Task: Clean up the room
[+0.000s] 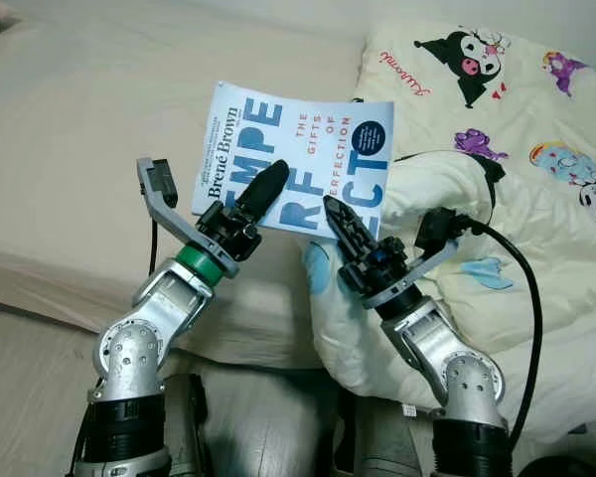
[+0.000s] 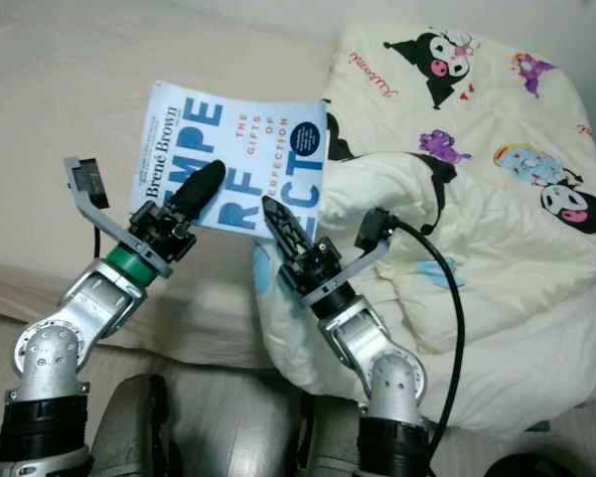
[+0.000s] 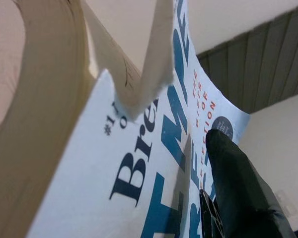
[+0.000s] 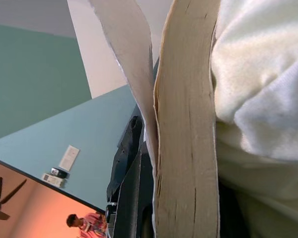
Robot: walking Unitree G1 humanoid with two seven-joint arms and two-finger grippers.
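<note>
Left eye view: the book, a pale blue paperback with large blue cover lettering, was held up off the bed between the two hands, cover towards the camera. Its long axis ran crosswise, from the left hand over to the right hand, with the printed title lines turned on their side. The lower edge of the book sat at the fingertips of both hands; the rest of it rose above and beyond them.

The left hand had one black finger laid across the front cover near the lower left part, and the left wrist view showed that finger pressed flat on the cover, with loose pages curling away beside it. The jaws appeared closed on the book, cover and pages pinched between them. The right hand met the lower right corner; the right wrist view showed the page block edge-on, one leaf peeling off, running straight out along the fingers. Those jaws held the book between them too.

A cream quilt printed with cartoon figures lay bunched just beyond and outside the right hand, touching the book's right edge. Judged from this, both hands carried the book, and the coming move depended on keeping the crosswise axis level.
</note>
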